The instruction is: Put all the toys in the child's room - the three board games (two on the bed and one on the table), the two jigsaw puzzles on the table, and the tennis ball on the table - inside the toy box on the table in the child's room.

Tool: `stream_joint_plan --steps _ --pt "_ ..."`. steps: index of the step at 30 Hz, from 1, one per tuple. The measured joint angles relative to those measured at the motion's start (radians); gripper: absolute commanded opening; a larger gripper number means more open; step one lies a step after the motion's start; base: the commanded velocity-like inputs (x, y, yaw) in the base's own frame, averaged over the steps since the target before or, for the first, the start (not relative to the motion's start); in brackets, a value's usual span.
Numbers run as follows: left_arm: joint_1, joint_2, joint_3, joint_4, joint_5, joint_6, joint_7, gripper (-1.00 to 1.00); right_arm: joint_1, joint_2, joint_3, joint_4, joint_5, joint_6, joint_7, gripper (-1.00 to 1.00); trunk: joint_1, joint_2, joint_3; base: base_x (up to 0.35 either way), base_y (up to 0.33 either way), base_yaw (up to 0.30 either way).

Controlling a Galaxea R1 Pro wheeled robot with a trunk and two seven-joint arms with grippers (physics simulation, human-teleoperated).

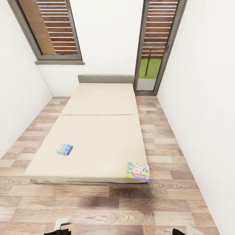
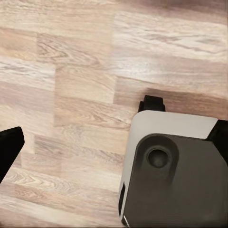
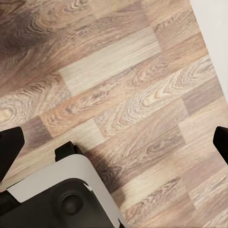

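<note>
Two board games lying on a bed, seen across a wood floor.

A small blue board game [image 1: 64, 149] is seen at about 8 o'clock on the bed [image 1: 98, 130], and a Monopoly box [image 1: 138, 171] is set at its 5 o'clock corner, well apart. The right gripper [image 3: 114, 142] is held spread over the floor [image 1: 130, 209]; the left gripper [image 2: 9, 149] is also held spread over the floor.
</note>
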Motion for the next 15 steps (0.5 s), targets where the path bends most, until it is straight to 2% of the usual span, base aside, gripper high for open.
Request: stream_joint_plan --steps 15 --pt "0.000 -0.003 -0.001 0.043 0.000 -0.041 -0.001 1.00 0.000 0.001 0.007 0.000 0.001 0.000 0.000 1.00 0.000 0.000 0.023 0.000 0.000 0.000"
